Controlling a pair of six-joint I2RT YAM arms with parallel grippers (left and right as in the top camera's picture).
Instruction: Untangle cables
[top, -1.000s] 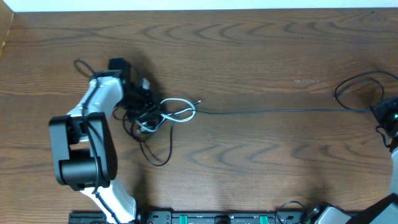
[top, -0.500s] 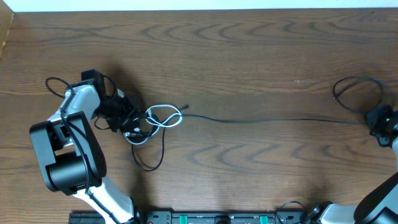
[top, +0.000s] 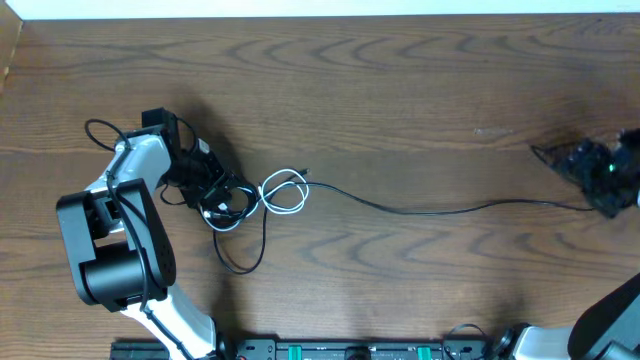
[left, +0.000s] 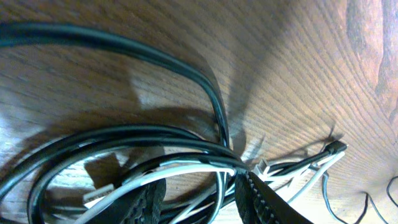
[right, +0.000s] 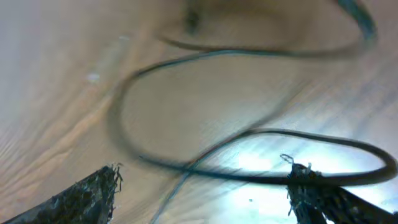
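Note:
My left gripper (top: 208, 192) sits low on the table at the left, part open around the knot of cables. In the left wrist view the white cable (left: 180, 169) and strands of the black cable (left: 214, 106) pass between its fingers (left: 255, 193). White loops (top: 285, 193) lie just right of the knot. From there the black cable (top: 420, 210) runs slack across the table to the far right. My right gripper (top: 592, 168) hovers there, open. In the right wrist view the black cable (right: 336, 140) curls on the wood under the spread right gripper (right: 205, 177), not held.
A black loop (top: 245, 255) of cable hangs out below the knot toward the front edge. The left arm's own black wire (top: 100, 130) arcs behind its wrist. The table's back edge (top: 320, 14) runs along the top.
My right gripper has opened and let go of the black cable, which went from taut to a slack curve. The left gripper shifted left, then slightly right, taking the knot with it.

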